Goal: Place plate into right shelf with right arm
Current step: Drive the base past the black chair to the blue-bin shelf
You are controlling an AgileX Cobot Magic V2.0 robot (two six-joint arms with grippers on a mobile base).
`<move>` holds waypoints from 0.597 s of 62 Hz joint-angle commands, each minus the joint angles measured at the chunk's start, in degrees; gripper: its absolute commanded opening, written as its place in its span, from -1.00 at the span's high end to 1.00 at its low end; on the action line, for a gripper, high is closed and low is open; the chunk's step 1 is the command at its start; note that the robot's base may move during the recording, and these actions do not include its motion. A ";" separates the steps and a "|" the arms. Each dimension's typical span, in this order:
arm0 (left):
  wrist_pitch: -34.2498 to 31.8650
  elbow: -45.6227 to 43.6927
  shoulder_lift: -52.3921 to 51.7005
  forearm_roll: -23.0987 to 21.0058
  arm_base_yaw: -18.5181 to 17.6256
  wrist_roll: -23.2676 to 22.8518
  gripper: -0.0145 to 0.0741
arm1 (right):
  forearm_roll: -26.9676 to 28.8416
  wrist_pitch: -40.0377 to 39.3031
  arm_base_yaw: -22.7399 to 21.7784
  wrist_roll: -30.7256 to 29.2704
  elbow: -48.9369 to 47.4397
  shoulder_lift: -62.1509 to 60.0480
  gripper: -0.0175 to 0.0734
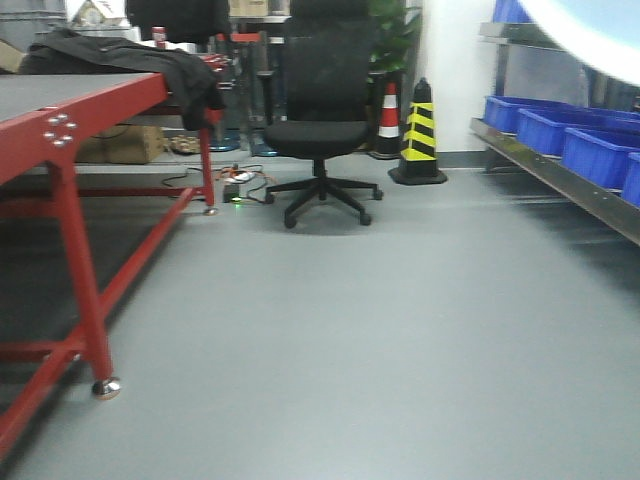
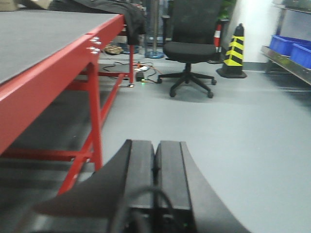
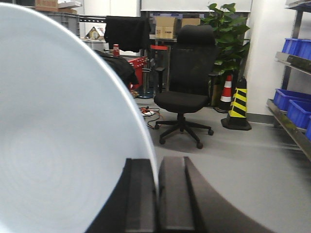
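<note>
My right gripper is shut on the rim of the white plate, which stands on edge and fills the left half of the right wrist view. The plate's edge also shows blurred at the top right of the front view, above the right shelf. The shelf is a steel rack with blue crates along the right wall; it also shows in the right wrist view and the left wrist view. My left gripper is shut and empty, held over the floor beside the red table.
A red-framed table with a dark jacket on it stands at the left. A black office chair and a yellow-black cone stand ahead. Cables and a power strip lie by the chair.
</note>
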 commanded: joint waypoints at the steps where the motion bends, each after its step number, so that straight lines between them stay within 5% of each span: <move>1: -5.16 0.59 -0.59 -0.47 -0.11 -0.40 0.96 | 0.33 -5.93 -0.38 -0.21 -1.75 0.30 0.51; 37: -5.16 0.59 -0.59 -0.47 -0.11 -0.40 0.96 | 0.33 -5.93 -0.38 -0.21 -1.75 0.30 0.51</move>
